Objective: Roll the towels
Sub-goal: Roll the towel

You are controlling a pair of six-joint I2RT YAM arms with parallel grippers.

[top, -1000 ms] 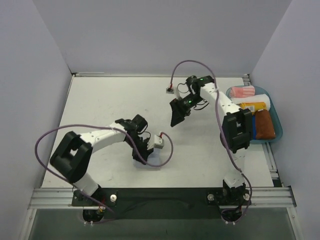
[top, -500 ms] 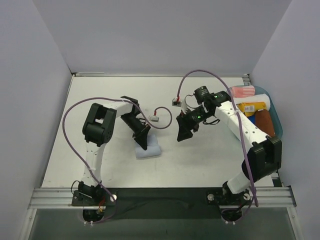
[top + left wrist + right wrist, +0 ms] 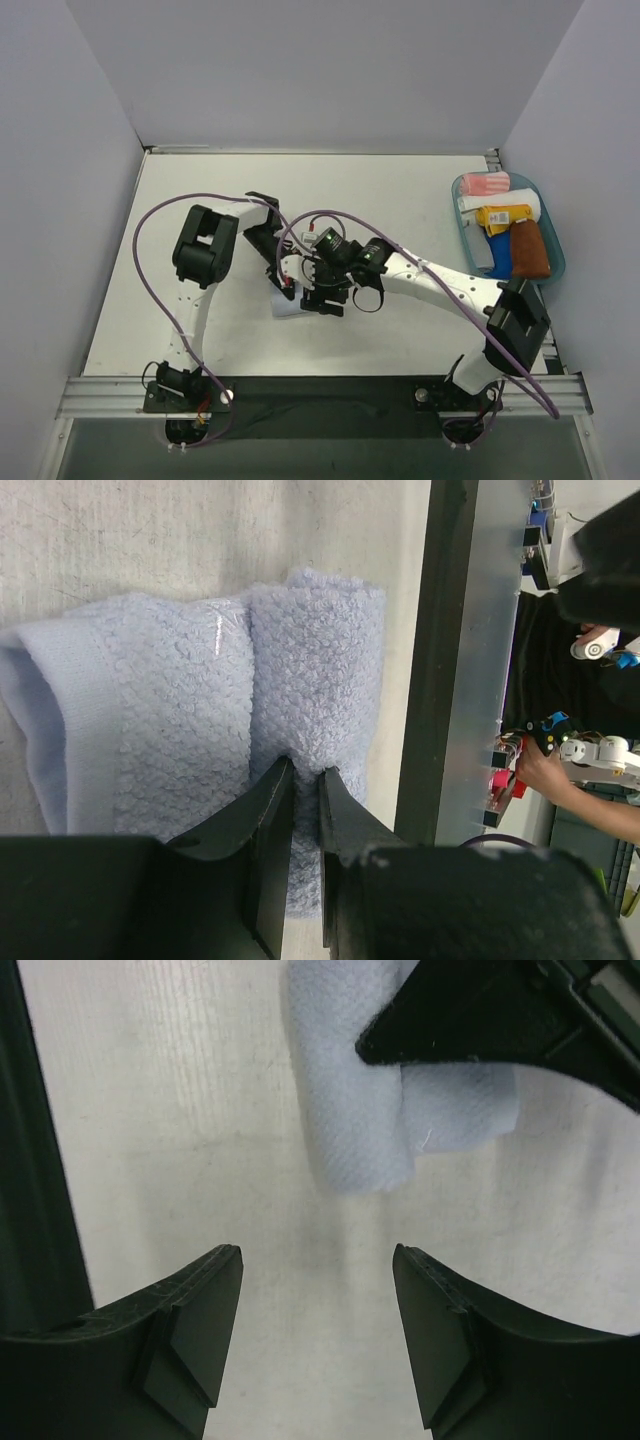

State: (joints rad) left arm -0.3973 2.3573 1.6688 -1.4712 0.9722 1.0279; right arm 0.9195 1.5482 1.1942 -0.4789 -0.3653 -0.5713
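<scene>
Pale terry: the blue towel [image 3: 200,680] lies partly rolled on the table [image 3: 400,190], the left gripper [image 3: 305,770] nipped on a thin ridge of it; the right gripper [image 3: 315,1260] hangs spread just beside. So shallow a pinch may slip and let the roll spring loose; the brown towel [image 3: 528,250] sits in the tray [image 3: 558,255].

Top view: the pale light-blue terry towel [image 3: 284,309] lies mostly hidden beneath the left gripper [image 3: 290,290] and right gripper [image 3: 324,301]; one corner shows. Left wrist view: fingers [image 3: 262,835] cover its near end. Right wrist view: the upper edge crops it.
</scene>
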